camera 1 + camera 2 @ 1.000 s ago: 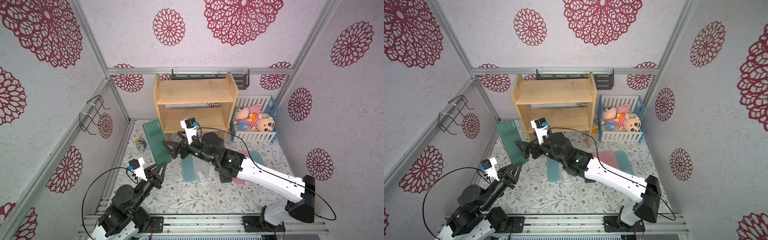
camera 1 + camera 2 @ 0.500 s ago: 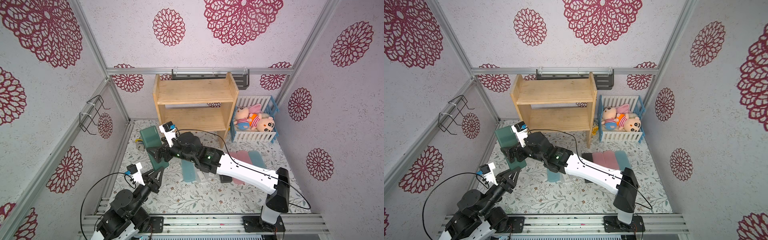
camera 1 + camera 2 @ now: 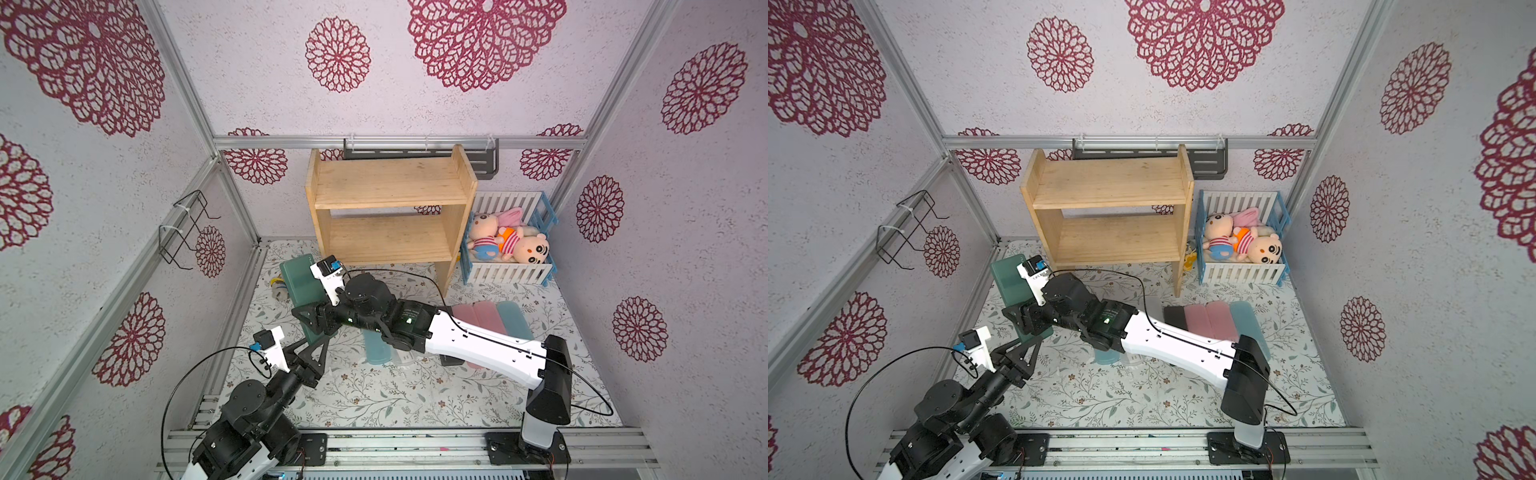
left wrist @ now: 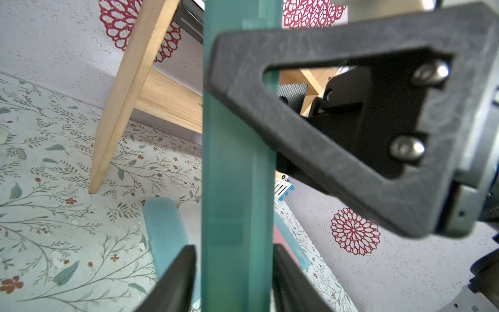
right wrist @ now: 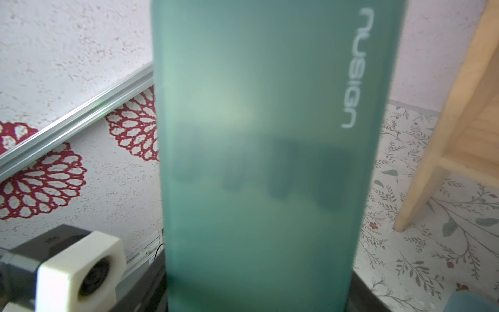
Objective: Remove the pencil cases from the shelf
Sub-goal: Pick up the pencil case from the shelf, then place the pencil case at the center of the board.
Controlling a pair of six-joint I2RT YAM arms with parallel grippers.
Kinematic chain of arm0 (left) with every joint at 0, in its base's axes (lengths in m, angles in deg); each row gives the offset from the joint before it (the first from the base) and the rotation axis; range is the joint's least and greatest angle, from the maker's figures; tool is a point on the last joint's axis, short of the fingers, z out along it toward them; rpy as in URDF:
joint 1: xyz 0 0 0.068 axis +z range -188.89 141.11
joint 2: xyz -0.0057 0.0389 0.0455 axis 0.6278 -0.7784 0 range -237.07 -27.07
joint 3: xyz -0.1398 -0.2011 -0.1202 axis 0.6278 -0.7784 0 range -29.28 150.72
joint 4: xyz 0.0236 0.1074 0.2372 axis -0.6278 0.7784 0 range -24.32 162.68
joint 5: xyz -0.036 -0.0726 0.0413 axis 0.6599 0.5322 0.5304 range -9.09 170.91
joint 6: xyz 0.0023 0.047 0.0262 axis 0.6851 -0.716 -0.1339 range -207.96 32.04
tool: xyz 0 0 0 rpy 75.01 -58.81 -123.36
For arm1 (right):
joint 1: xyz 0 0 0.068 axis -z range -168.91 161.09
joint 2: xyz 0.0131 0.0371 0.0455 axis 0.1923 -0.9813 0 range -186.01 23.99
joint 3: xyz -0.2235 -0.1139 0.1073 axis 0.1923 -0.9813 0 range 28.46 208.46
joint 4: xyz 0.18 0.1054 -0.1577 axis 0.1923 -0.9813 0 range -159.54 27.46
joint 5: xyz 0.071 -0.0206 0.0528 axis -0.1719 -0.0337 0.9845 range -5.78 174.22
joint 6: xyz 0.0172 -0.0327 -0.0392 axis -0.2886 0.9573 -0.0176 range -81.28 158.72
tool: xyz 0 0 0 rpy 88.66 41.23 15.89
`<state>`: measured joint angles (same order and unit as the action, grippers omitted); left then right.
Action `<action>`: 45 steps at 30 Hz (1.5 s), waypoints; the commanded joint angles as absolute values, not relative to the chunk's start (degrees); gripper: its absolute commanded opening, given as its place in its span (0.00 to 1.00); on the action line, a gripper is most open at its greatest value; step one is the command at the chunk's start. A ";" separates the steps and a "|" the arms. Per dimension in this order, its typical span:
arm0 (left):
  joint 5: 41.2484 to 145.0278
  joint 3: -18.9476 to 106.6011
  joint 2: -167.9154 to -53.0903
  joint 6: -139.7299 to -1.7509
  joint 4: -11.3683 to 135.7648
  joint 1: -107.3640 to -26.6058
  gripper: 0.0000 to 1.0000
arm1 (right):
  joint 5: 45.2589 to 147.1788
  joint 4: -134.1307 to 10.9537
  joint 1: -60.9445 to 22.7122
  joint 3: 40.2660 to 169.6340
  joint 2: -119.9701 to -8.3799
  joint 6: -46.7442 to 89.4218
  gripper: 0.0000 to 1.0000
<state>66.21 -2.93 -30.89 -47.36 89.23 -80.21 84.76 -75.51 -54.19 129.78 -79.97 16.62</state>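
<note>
Right tool (image 3: 311, 322) clamped on dark green pencil case (image 3: 297, 278), left tool (image 4: 233, 251) apart astride it, seemingly not gripping

You see plush dolls (image 3: 505, 241) lying in the slatted crate (image 3: 507, 273), a dark rack (image 3: 485, 160) and a wire holder (image 3: 183, 232) on the walls.

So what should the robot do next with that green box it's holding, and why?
Probably move the left gripper away from the dark green pencil case. Its fingers straddle the case with slight gaps on either side, so only the right gripper is clamping it for now.
</note>
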 commanded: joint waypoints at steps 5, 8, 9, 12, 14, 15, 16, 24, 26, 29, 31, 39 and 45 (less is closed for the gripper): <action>50.24 -1.49 -29.49 -45.95 96.38 -80.10 0.97 | 78.43 -78.76 -50.25 127.51 -79.33 12.64 0.55; 45.54 0.66 -29.65 -48.42 97.76 -80.09 0.97 | 78.61 -79.54 -47.84 123.70 -80.08 9.80 0.57; 43.58 1.63 -30.00 -48.72 98.45 -80.02 0.97 | 78.73 -79.67 -47.37 122.66 -80.60 9.03 0.58; 38.52 3.86 -31.27 -49.62 100.15 -80.09 0.97 | 79.18 -79.04 -46.69 120.33 -82.62 6.71 0.59; 35.87 4.50 -32.33 -50.88 100.47 -80.04 0.97 | 79.79 -78.64 -46.65 120.19 -84.60 5.28 0.59; 34.67 4.70 -32.98 -51.65 100.39 -80.03 0.97 | 80.42 -78.11 -46.70 120.18 -85.70 4.52 0.58; 33.47 4.82 -33.50 -52.04 100.35 -80.07 0.97 | 81.03 -77.61 -46.70 120.22 -86.59 3.91 0.58; 28.77 4.66 -35.44 -54.34 99.17 -80.02 0.97 | 81.19 -80.04 -46.95 125.92 -96.31 0.68 0.59; 28.69 4.39 -35.04 -54.48 99.16 -79.99 0.97 | 80.58 -81.11 -47.02 127.24 -98.06 0.41 0.60; 29.18 4.02 -34.25 -54.61 99.47 -80.01 0.97 | 79.10 -83.16 -46.92 129.61 -100.53 0.15 0.61; 29.49 3.77 -33.61 -54.64 99.80 -80.04 0.97 | 78.43 -84.36 -46.81 130.41 -101.89 -0.12 0.62; 29.93 3.72 -32.68 -53.91 101.74 -80.02 0.97 | 77.80 -84.07 -46.40 128.49 -103.18 -2.27 0.65; 30.18 3.77 -33.02 -53.54 101.98 -80.02 0.97 | 77.19 -83.98 -46.04 128.74 -103.89 -2.59 0.74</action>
